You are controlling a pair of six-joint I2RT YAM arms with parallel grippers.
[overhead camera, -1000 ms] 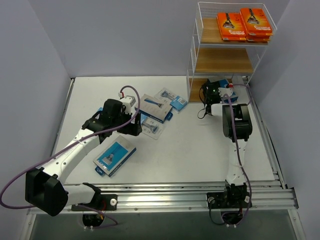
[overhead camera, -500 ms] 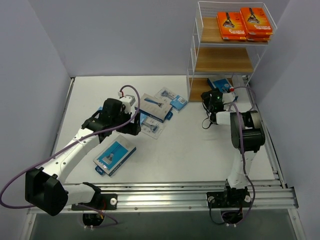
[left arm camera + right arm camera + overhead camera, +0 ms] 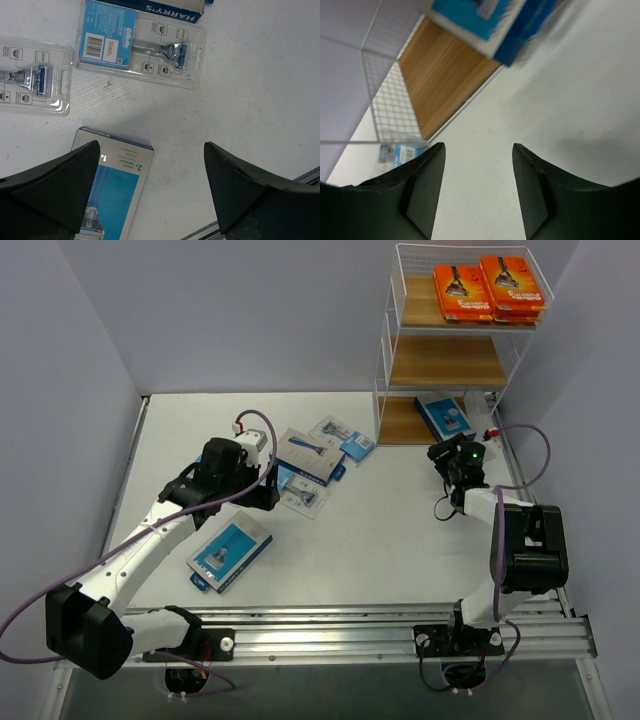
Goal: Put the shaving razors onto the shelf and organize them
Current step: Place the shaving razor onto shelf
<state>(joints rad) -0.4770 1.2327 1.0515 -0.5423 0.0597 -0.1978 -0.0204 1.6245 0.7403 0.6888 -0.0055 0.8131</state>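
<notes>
A white bench (image 3: 390, 530) is enclosed by pale grey walls (image 3: 250, 310), with the shelf (image 3: 388, 350) at its far right corner. Orange boxes (image 3: 490, 288) are stacked on the top tier. One blue box (image 3: 445, 417) is seen on the bottom tier, just beyond the spread, empty right claw (image 3: 478, 147). The left claw (image 3: 151, 146), spread wide, is held above a blue-and-grey box (image 3: 117, 185) and two blister packs (image 3: 142, 47).
</notes>
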